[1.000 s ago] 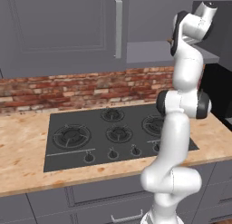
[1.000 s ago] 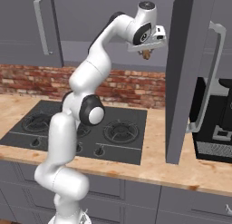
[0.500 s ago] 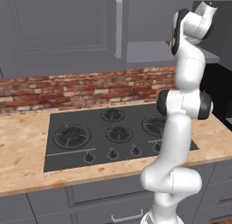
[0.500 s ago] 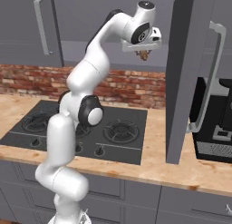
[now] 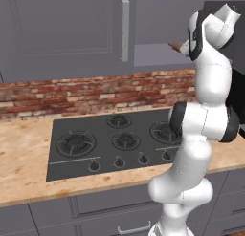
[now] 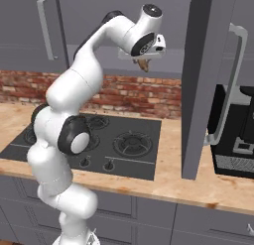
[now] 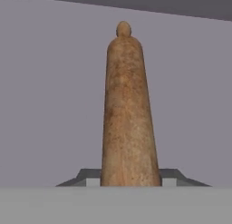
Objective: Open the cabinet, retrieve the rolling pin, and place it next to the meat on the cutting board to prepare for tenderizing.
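A black gas hob [image 5: 115,142] sits in the counter [image 5: 24,149] below a brick backsplash [image 5: 72,94].

Rolling pin [image 7: 129,123] cut off at the near end by the bottom of the hand view, both sides there flanked by the end effector [image 7: 130,177], fingertips barely showing. From the left base view, only a brown tip [image 5: 175,46] poking out past the white arm, the rest hidden behind it. From the right base view, a small brown stub [image 6: 143,64] under the hand, shape too small to make out. Open cabinet door [image 6: 203,65] running off the top edge, hiding part of the black coffee machine [image 6: 233,135], itself cut by the right edge. Cabinet interior partly in sight.
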{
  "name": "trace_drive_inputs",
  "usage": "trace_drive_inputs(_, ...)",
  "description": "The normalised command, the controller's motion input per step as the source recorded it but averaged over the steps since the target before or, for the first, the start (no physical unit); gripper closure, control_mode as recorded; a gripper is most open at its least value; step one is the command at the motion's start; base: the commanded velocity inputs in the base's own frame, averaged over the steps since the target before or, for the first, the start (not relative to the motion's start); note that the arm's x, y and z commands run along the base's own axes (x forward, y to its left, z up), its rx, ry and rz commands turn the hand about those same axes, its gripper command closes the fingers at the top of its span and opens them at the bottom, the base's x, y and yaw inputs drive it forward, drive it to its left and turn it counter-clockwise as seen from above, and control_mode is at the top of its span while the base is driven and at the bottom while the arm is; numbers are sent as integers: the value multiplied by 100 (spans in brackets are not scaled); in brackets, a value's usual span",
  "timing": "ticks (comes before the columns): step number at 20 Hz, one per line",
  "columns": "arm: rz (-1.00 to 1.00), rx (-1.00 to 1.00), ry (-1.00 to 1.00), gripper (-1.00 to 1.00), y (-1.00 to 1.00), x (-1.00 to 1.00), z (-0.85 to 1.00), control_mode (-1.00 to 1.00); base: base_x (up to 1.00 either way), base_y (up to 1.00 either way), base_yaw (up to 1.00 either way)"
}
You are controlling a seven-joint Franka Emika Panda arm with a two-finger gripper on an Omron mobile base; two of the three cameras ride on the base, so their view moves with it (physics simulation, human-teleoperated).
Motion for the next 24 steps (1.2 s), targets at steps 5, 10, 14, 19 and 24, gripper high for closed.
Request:
trace_drive_inputs(5, 0, 0, -29, 100, 57, -100, -17, -100, 0, 0, 0)
trace_drive_inputs(10, 0, 0, -18, 100, 69, -96, -4, -100, 0, 0, 0)
trace_drive_inputs(14, 0, 2, -6, 100, 60, -93, 12, -100, 0, 0, 0)
trace_drive_inputs(19, 0, 8, 0, 100, 27, -93, 35, -100, 0, 0, 0)
trace_drive_inputs(24, 0, 9, 2, 100, 15, -96, 26, -100, 0, 0, 0)
